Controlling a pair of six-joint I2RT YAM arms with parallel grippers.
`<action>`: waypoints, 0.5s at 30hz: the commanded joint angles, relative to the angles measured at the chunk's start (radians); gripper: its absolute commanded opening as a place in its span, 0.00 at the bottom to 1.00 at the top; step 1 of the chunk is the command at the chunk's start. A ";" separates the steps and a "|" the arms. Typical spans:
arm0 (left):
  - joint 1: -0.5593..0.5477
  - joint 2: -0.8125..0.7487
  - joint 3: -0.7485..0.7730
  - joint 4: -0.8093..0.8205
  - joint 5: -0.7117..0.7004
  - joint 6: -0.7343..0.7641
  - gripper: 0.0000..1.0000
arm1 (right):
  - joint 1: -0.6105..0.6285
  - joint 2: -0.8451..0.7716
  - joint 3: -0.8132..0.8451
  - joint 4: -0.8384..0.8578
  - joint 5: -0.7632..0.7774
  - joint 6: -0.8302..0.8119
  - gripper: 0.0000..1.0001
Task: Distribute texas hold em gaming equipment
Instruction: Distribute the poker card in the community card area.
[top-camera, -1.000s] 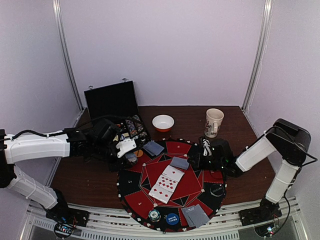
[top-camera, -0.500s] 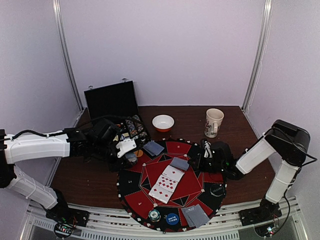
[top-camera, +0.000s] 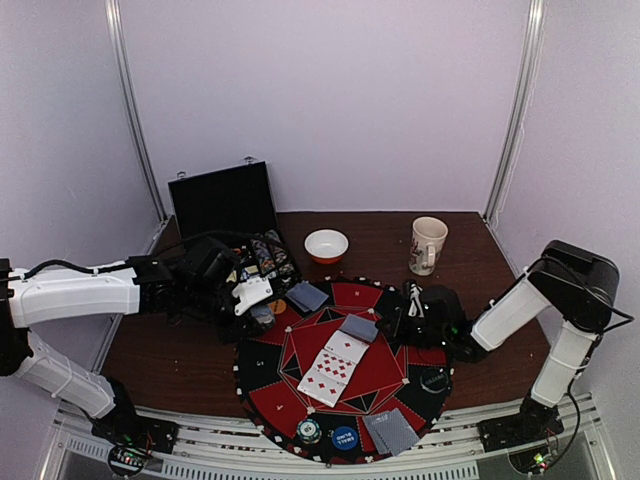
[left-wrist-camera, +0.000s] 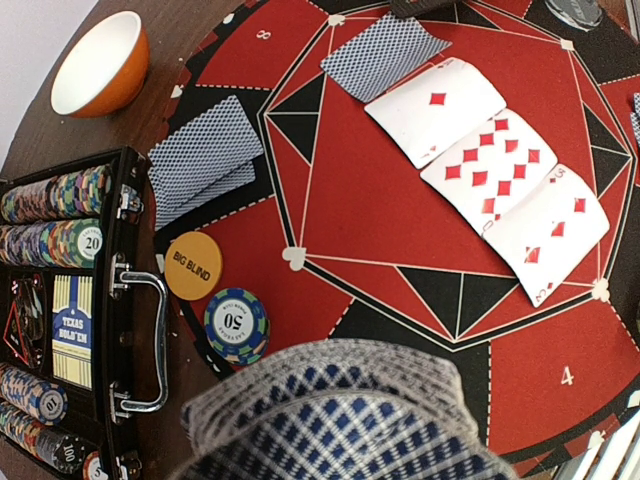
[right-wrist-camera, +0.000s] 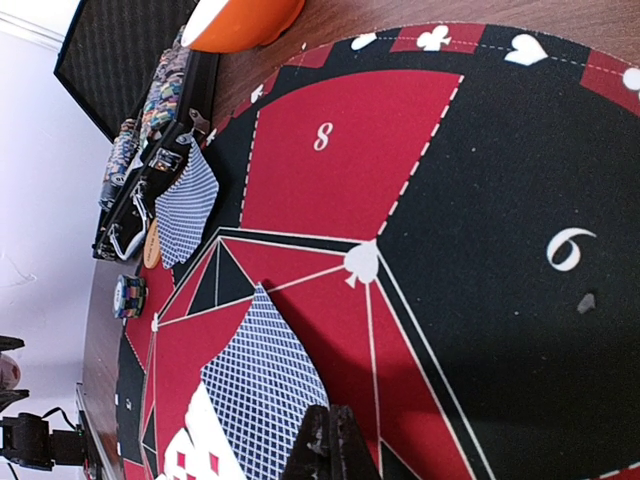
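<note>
While the left tool (top-camera: 258, 304) clamps a stack of cards (left-wrist-camera: 340, 420) at the edge of the mat (right-wrist-camera: 480, 200), the right tool (right-wrist-camera: 331, 428) is pinched closed on the corner of a face-down card (right-wrist-camera: 262, 390)

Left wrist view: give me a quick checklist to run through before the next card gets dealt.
1. The left hand grips the fanned deck: ok.
2. The three face-up cards lie in a row on the mat: ok.
3. The face-down cards beside the case lie flat: ok.
4. The right hand is shut on a face-down card: ok.
5. The orange disc and blue chip are uncovered by cards: ok.
6. Enough cards left in the deck: cannot tell.
</note>
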 joint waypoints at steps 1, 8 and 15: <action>0.004 -0.007 0.011 0.030 0.003 -0.003 0.41 | 0.017 0.030 -0.011 0.058 0.037 0.044 0.00; 0.004 -0.009 0.011 0.030 0.003 -0.003 0.40 | 0.022 0.036 -0.006 0.065 0.059 0.053 0.00; 0.004 -0.014 0.011 0.030 0.004 -0.003 0.41 | 0.025 0.042 -0.007 0.066 0.045 0.059 0.03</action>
